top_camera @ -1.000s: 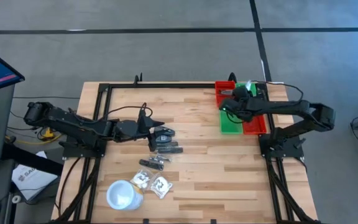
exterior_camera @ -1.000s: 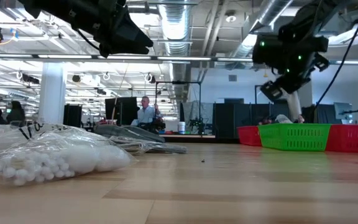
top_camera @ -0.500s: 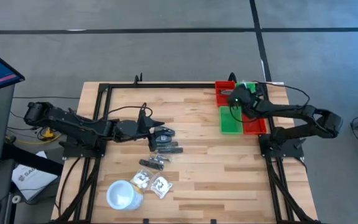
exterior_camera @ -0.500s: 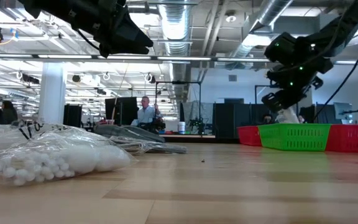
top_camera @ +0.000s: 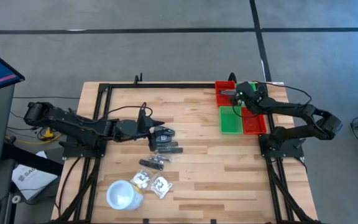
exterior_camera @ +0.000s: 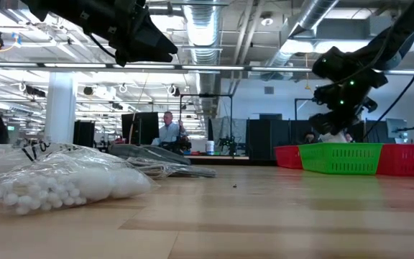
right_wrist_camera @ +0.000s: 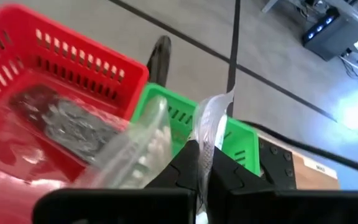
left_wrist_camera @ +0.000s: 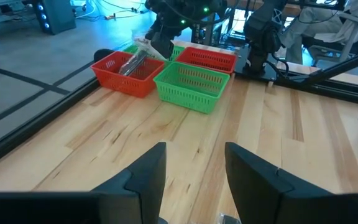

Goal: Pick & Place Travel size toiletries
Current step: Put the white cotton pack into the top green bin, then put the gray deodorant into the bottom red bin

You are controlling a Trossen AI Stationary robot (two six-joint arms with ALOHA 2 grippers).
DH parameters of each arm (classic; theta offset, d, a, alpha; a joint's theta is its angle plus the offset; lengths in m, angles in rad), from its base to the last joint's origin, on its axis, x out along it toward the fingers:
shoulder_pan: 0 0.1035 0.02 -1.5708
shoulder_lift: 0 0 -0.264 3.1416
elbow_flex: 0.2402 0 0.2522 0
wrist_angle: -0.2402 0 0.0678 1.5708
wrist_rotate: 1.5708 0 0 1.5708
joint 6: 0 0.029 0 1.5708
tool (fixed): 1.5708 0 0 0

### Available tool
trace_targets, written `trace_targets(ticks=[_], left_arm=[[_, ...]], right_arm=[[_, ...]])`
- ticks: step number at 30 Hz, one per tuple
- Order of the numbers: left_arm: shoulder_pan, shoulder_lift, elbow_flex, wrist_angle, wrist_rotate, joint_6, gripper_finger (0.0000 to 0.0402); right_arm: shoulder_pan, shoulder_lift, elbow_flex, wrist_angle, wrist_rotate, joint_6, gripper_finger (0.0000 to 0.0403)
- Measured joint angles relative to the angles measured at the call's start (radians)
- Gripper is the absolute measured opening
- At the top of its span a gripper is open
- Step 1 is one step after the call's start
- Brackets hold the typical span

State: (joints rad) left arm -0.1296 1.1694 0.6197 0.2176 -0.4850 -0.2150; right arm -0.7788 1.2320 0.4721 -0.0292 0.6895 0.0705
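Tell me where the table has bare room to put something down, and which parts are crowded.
Bare wood spans the table middle, between the pile of toiletries and the green basket, plus the strip from there to the near edge. Crowded: the near-left corner, with the white cup and sachets beside the waiting left gripper, and the far-right baskets, where the right gripper holds a clear sachet over the far green basket.

white cup (top_camera: 120,194) contents unclear, sachet (right_wrist_camera: 143,146) bottom cut off

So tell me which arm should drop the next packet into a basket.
The right. Its tool is shut on a clear packet and hangs by the red basket and the green basket. The left tool is open and empty, near the pile across the table.
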Motion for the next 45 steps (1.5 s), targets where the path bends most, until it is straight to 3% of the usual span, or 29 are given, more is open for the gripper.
trace_targets(ticks=[5,14,22,29,36,45], left_arm=[[0.000,0.000,0.000,0.000,0.000,0.000,0.0154],[0.000,0.000,0.000,0.000,0.000,0.000,0.0154],[0.000,0.000,0.000,-0.011,0.002,0.000,0.0154],[-0.002,0.000,0.000,-0.031,0.111,0.001,0.0154],[0.014,0.000,-0.049,-0.136,0.117,0.047,0.0154],[0.087,0.001,-0.165,-0.132,0.136,0.054,0.0154]], right_arm=[[0.016,0.000,-0.005,0.000,-0.013,-0.006,0.0038],[0.088,-0.011,-0.004,0.024,-0.009,-0.018,0.0152],[0.276,-0.011,0.057,0.019,-0.036,0.009,0.0213],[0.481,-0.012,0.112,0.016,-0.093,0.009,0.0214],[0.638,-0.012,0.114,0.029,-0.151,0.061,0.0194],[0.740,-0.012,0.114,0.096,-0.161,0.061,0.0177]])
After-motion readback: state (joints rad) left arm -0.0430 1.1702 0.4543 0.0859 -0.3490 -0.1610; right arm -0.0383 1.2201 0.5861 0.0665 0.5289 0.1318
